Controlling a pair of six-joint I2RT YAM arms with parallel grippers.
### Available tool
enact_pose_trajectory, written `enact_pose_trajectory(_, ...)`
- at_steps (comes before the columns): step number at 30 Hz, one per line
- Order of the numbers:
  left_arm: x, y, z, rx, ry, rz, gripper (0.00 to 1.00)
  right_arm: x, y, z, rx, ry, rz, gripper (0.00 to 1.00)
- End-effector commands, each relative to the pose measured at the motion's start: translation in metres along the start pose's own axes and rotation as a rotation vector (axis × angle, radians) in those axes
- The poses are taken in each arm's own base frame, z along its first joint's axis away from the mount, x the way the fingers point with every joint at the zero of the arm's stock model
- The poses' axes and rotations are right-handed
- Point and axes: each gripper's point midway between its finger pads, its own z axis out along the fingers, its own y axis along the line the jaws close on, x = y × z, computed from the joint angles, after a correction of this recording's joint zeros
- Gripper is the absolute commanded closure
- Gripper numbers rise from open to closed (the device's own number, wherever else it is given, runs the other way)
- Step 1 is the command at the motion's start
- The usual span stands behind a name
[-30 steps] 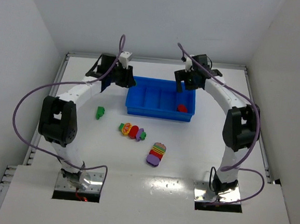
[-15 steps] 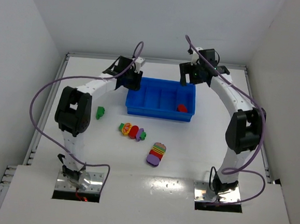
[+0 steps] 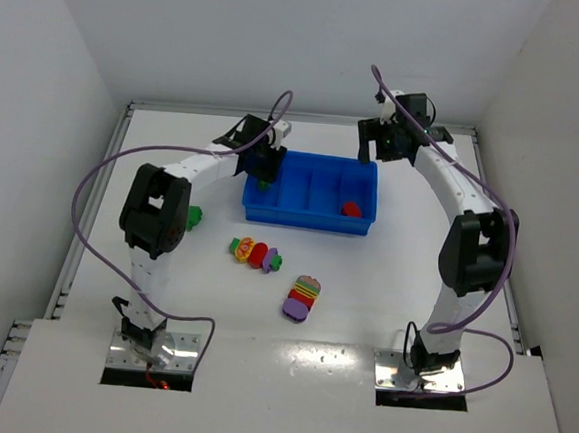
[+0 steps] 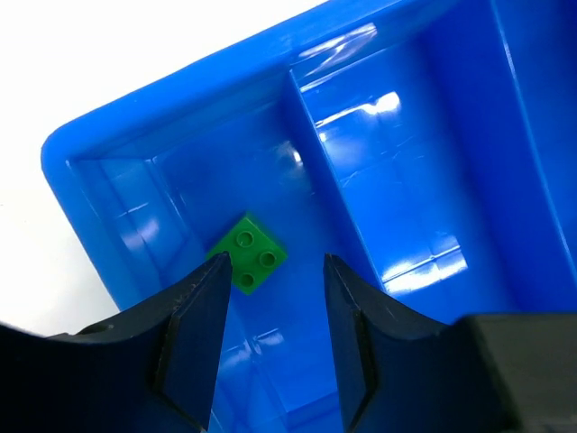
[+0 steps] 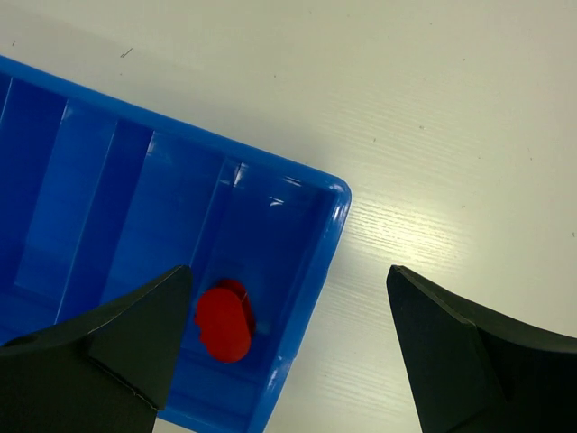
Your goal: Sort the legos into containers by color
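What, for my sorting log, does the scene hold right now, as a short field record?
tray: blue tray, four compartments
leftmost compartment: green brick, lying flat on the floor
rightmost compartment: red lego
left fingers: open, above the green brick, not holding it
right fingers: open, empty, over the tray's right end
unsorted on table: green lego, multicoloured clump, multicoloured stack

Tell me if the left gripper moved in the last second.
Yes. In the top view the left gripper has shifted right, from beside the left end of the blue tray to over its leftmost compartment.
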Motion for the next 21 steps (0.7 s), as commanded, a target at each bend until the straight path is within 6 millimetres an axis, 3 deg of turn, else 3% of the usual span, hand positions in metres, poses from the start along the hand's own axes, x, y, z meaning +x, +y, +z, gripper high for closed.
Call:
enact_pose_trajectory(1, -0.018, 0.002, -0.004, -0.023, -0.038, 0.012, 0.48, -0.022, -0.004, -0.014, 0.012, -0.067, 0.014, 0.11)
enact_pose_trajectory(4, -0.026, 0.002, -0.011, -0.023, -0.06, 0.014, 0.48, -0.013, -0.004, -0.01, 0.011, -0.046, 0.016, 0.11)
enact_pose_trajectory(8, -0.059, -0.001, -0.045, -0.024, -0.151, 0.012, 0.48, -0.014, -0.002, -0.012, 0.002, -0.054, 0.015, 0.11)
enact_pose_trajectory(10, -0.083, -0.002, -0.077, -0.037, -0.228, 0.026, 0.48, -0.01, -0.002, -0.011, 0.002, -0.045, 0.016, 0.11)
enact_pose_trajectory(12, -0.089, 0.005, -0.097, -0.049, -0.262, 0.018, 0.48, -0.01, 0.003, -0.01, -0.005, -0.045, 0.009, 0.11)
enact_pose_trajectory(13, -0.09, 0.016, -0.118, -0.069, -0.288, -0.012, 0.48, -0.01, 0.003, -0.01, -0.005, -0.045, 0.009, 0.11)
enact_pose_trajectory(15, -0.076, 0.031, -0.135, -0.101, -0.271, -0.034, 0.43, -0.015, 0.007, -0.012, -0.031, -0.058, 0.008, 0.11)
enact_pose_trajectory(19, -0.012, 0.062, -0.157, -0.159, -0.118, -0.058, 0.42, -0.018, 0.015, -0.007, -0.056, -0.058, 0.001, 0.11)
enact_pose_trajectory(21, 0.033, 0.082, -0.167, -0.2, -0.007, -0.092, 0.42, -0.017, 0.02, -0.005, -0.064, -0.049, -0.005, 0.11)
